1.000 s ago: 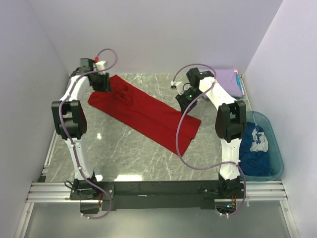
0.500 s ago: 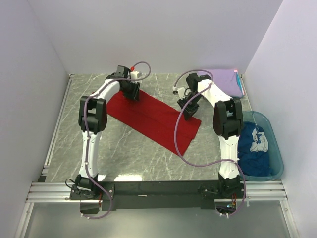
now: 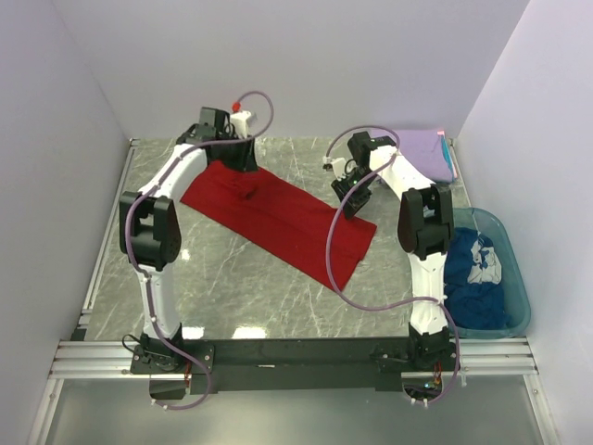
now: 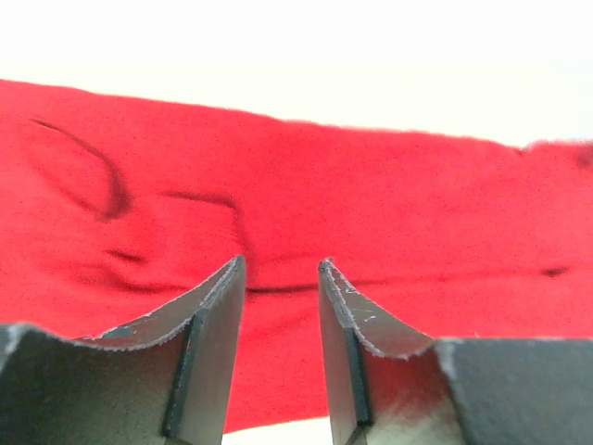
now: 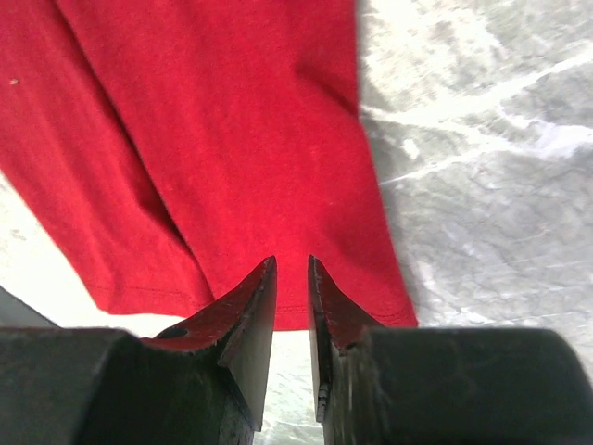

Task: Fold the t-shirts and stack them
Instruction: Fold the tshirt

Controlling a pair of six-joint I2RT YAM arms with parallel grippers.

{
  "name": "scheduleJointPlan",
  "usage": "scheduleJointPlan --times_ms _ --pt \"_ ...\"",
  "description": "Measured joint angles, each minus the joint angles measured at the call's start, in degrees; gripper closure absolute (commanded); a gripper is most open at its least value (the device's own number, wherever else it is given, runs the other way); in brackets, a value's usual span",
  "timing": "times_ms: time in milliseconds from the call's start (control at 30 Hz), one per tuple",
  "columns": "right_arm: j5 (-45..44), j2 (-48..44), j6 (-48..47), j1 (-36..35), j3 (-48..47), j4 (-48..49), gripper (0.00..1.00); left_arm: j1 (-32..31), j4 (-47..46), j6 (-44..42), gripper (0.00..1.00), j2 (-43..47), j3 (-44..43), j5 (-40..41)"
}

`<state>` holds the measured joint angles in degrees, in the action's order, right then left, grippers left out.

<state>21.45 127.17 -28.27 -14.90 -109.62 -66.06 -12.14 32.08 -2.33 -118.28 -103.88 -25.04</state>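
The red t-shirt lies as a long folded strip running diagonally across the marble table. My left gripper hangs over the strip's far left end. In the left wrist view its jaws stand open above wrinkled red cloth, with nothing between them. My right gripper sits at the strip's right end. There its jaws stand narrowly open just above the hem of the red cloth, holding nothing. The lavender t-shirt lies folded at the back right. The dark blue t-shirt is bunched in the tub.
A translucent teal tub stands at the right edge beside the right arm's base. White walls close in the table on three sides. The metal rail with both arm bases runs along the near edge.
My left gripper swung from the far left corner to the strip's upper end, which now lies shorter with a small bump. My right gripper moved down toward the right end and its jaws narrowed.
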Motion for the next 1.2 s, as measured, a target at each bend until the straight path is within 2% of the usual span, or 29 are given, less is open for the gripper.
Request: scheduleJointPlan --times_ms 233,500,600,800,967,1000,1033,1100,1200 --pt "-1.66 2.47 0.33 -0.02 -1.33 0.48 0.74 2.36 -0.22 2.1 0.59 -6.1 -6.71 4.15" --pt "-4.15 4.44 -0.39 -1.75 0.39 0.52 0.75 2.36 3.61 3.91 0.57 -11.06 -5.07 7.02" --pt "-4.26 4.44 -1.6 -3.5 1.86 0.02 0.75 2.8 4.2 3.89 0.56 -9.84 -2.69 6.95" --pt "-2.27 2.56 -4.0 -6.43 6.64 -1.97 0.76 6.56 6.1 3.89 0.53 -0.5 9.99 6.97" --pt "1.9 -1.09 -6.49 -10.47 15.06 -3.96 0.75 9.05 5.66 3.5 0.53 1.7 10.86 8.02" --pt "3.37 -1.44 -7.21 -11.67 16.39 -4.52 0.75 9.07 5.57 3.45 0.53 1.14 10.73 8.02" --pt "4.87 -1.68 -8.0 -12.9 17.49 -5.22 0.68 8.87 5.77 3.43 0.53 -0.22 10.01 8.0" --pt "8.39 -2.05 -9.6 -14.8 18.99 -6.6 0.63 8.33 6.21 3.21 0.53 -4.09 7.32 7.82" --pt "13.79 -3.34 -11.69 -16.06 19.85 -8.7 0.56 7.28 9.25 1.81 0.53 -11.78 -1.4 6.8"
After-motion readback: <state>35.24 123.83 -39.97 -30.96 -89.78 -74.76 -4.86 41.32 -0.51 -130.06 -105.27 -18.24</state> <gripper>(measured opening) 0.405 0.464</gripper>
